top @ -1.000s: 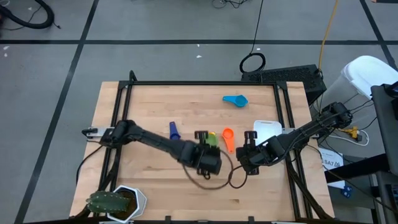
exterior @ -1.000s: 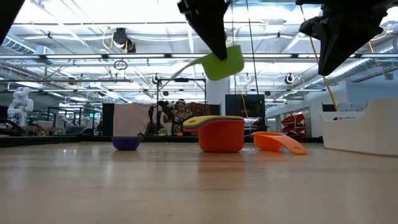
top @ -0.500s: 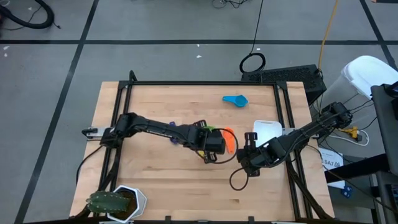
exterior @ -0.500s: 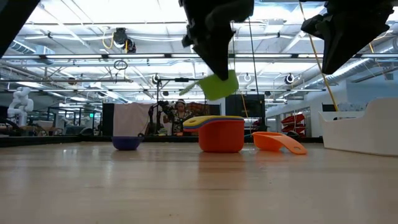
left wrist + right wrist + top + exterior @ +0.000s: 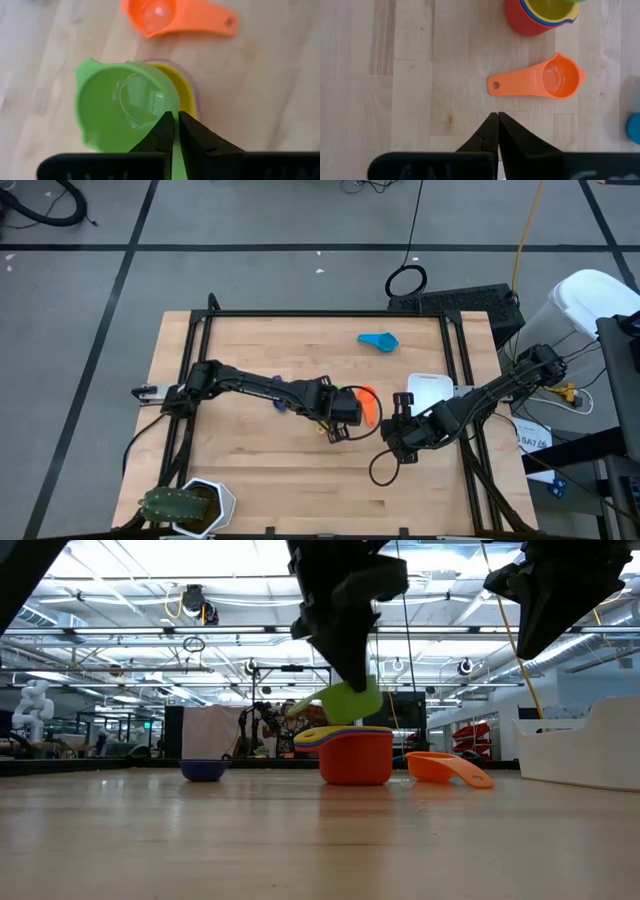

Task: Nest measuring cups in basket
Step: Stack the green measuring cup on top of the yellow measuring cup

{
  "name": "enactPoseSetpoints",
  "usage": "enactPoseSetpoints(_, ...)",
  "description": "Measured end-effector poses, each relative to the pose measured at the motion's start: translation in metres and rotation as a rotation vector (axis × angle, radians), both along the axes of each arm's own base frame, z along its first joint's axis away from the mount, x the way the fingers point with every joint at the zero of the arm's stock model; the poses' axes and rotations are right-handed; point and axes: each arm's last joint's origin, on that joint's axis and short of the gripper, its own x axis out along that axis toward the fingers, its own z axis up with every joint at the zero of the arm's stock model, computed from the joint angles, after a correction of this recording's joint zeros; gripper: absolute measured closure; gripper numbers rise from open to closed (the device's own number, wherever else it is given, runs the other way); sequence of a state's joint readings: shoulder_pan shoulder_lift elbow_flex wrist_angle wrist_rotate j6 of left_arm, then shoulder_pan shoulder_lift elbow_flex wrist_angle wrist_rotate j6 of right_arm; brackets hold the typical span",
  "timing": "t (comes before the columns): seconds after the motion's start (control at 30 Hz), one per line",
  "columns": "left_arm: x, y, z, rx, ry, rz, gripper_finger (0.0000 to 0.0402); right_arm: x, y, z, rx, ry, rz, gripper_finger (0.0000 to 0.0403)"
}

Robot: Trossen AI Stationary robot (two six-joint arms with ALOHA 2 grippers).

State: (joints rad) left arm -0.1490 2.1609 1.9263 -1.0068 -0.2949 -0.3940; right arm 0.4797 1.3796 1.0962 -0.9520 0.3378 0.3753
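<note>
In the middle of the high view, the left gripper (image 5: 341, 408) was clamped on the handle of the green cup (image 5: 350, 700). The cup hung just above the stack of cups (image 5: 356, 754), where a yellow cup (image 5: 181, 86) sat inside a red cup (image 5: 357, 760). The orange cup (image 5: 367, 403) lay on the table (image 5: 250, 470) just right of the stack. Right of centre, the right gripper (image 5: 391, 442) waited above the table with fingers together, holding nothing. The white basket (image 5: 428, 388) stood at the right edge. A light blue cup (image 5: 379, 340) lay in the upper right part.
</note>
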Motion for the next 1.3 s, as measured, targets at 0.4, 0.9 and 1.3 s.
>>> enactPoseSetpoints(0.4,0.006,0.001,0.002,-0.052,-0.055,-0.034,0.0259,0.0,0.0,0.0,0.001,0.0,-0.001,0.0403)
enactPoseSetpoints(0.9,-0.006,0.011,-0.001,0.067,0.093,-0.034,0.0219,0.0,0.0,0.0,0.002,-0.001,-0.004,0.0403)
enactPoseSetpoints(1.3,-0.028,0.034,-0.002,0.245,0.316,0.053,0.0268,0.0,0.0,0.0,-0.001,-0.001,-0.002,0.0403)
